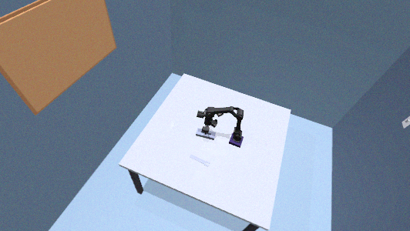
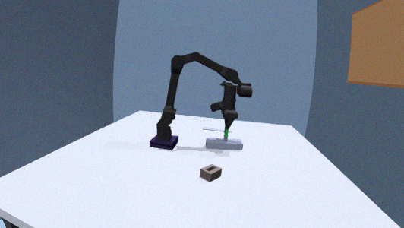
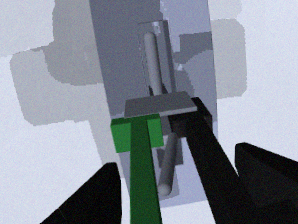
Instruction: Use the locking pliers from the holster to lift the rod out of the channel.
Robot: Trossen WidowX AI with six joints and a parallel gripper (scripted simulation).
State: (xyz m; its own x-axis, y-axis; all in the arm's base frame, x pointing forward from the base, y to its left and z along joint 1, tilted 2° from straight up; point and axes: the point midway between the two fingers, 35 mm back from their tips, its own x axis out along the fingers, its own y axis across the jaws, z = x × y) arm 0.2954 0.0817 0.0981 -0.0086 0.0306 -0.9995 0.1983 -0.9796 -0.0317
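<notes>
My pale, nearly white tabletop stretches broad and flat around me, with dark legs under its edge. Past it I see light blue floor, and muted blue walls rise around the room. A big orange-brown panel stands out against them, well apart from my arm.

I stand on a dark purple base, my arm arching over so that my hand points down above a pale grey-lilac channel block. My fingers are partway apart, one to each side of the pliers' green handle and black handle. I can see gaps beside the handles near my fingertips, but I can't tell whether I press on them farther up.

Beyond the pliers' grey crosspiece, the grey rod lies along the slot, low in the block. Nearer me a second grey cylinder slants below the crosspiece; I can't tell what it joins. Nor can I tell whether the jaws are around the rod.

A small brown box with a slot in its top sits apart from the block, and a thin pale strip lies elsewhere on the tabletop, its surface barely standing out from the white.
</notes>
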